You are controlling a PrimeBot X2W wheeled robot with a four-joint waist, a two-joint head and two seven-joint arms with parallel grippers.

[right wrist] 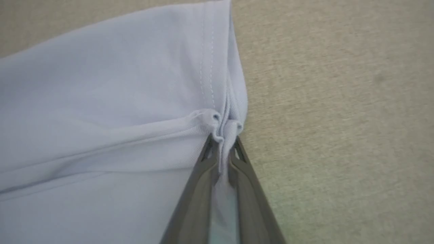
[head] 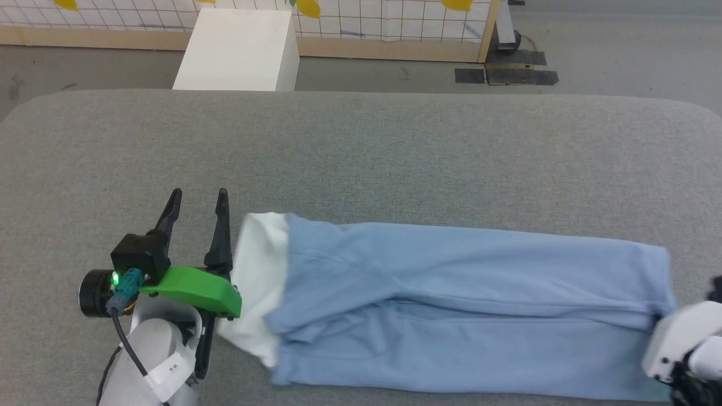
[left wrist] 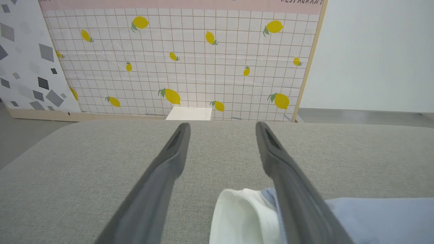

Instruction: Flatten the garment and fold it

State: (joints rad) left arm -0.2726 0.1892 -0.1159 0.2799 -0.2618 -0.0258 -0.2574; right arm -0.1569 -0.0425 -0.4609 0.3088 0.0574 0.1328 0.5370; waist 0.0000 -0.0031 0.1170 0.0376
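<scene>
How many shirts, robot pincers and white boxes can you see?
Shirts: 1, the blue garment
Pincers: 2, the left pincer open, the right pincer shut on the garment's hem
White boxes: 1, the white box
Total: 4

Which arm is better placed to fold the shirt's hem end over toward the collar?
Right. The right hand is shut on the hem edge of the shirt, with fabric bunched between its fingers. The left hand stands open beside the collar, holding nothing.
</scene>
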